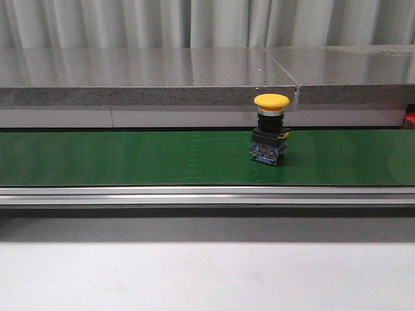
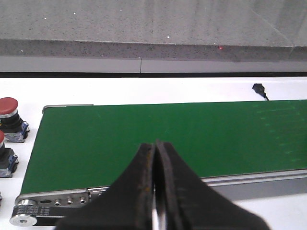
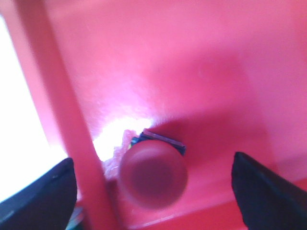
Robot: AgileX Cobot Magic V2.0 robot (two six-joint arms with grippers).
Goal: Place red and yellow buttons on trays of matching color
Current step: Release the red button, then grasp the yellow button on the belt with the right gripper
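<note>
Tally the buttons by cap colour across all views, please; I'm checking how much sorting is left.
Yellow buttons: 1, the yellow button upright on the green belt.
Red buttons: 3, two red buttons beside the belt's end, and one red button in the red tray under the open right claw.
Total: 4

Green conveyor belt (image 1: 130,157) with metal rail (image 1: 194,195), grey stone ledge (image 1: 142,78) behind
</note>
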